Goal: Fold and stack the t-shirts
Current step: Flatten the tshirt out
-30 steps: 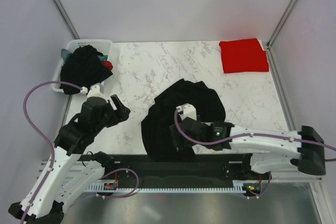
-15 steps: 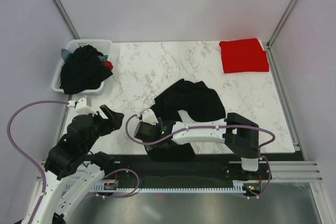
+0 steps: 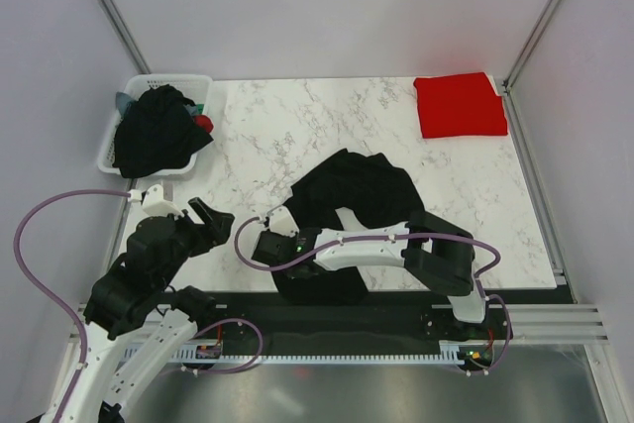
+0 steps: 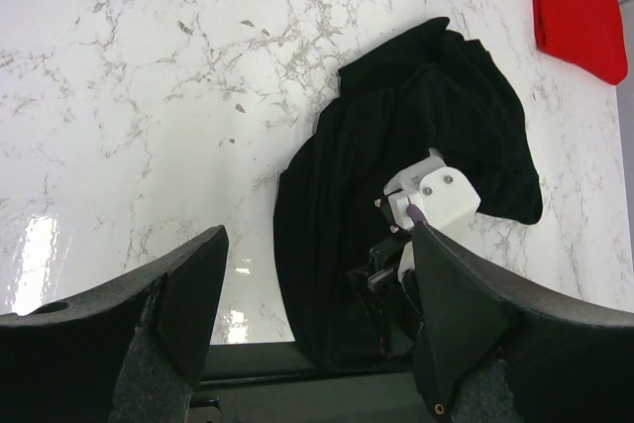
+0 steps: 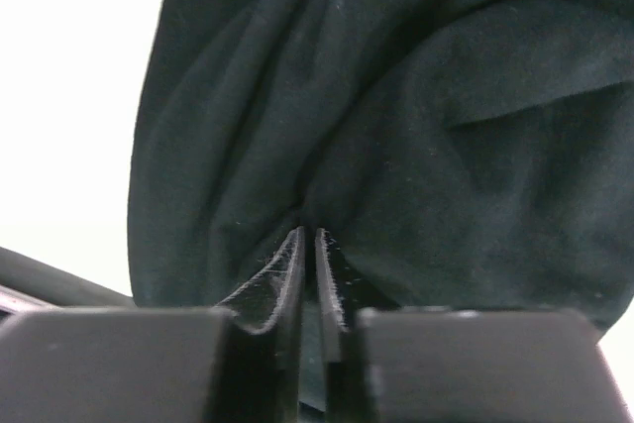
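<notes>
One shirt looks done: the red shirt (image 3: 459, 104) lies folded at the far right corner of the surface (image 3: 297, 126). The black shirt (image 3: 367, 190) lies crumpled near the middle, toward the near edge, not yet spread or folded. Your right claw (image 5: 308, 235) is pinched together on a fold at its near left edge. Your left claw (image 3: 183, 207) hovers wide apart and empty, off to its left. More dark shirts (image 3: 154, 131) sit heaped in the basket (image 3: 107, 151) at the far left, so most of the job remains
</notes>
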Robot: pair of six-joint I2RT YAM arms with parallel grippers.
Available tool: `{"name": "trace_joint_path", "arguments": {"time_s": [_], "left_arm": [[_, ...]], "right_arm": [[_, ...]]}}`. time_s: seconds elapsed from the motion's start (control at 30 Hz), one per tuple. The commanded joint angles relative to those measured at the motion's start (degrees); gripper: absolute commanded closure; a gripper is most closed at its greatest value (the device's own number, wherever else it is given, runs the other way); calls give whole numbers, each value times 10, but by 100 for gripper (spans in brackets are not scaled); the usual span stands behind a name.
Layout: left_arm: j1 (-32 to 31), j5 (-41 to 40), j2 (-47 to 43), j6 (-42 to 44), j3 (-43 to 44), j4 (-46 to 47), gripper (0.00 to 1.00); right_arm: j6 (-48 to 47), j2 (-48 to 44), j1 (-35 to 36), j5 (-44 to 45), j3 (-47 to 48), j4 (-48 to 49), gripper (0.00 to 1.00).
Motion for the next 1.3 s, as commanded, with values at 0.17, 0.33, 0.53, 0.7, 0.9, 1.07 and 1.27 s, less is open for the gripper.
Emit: {"name": "trace_joint_path", "arguments": {"time_s": [0.17,0.33,0.53,0.7,0.9,1.07,1.27], "left_arm": [[0,-19,1,17,-1,19,18],[0,-21,2,17,-3,19,18],[0,-21,4,16,-2,19,19],[0,-21,5,16,-2,19,19],[0,-19,10,16,-3,19,19],[0,-13,19,15,-4,20,19],[0,-14,28,16,-3,19,20]], "right_arm": [[6,-46,-8,22,-24,-5,100],[8,-143,-33,75,-43,-59,100],[23,-405,-122,113,-130,-143,100],[121,-607,-157,148,-227,-234,100],[300,-768,-157,147,-355,-271,38],[242,-748,-157,136,-354,-239,6],[139,-571,-155,6,-353,-118,17]]}}
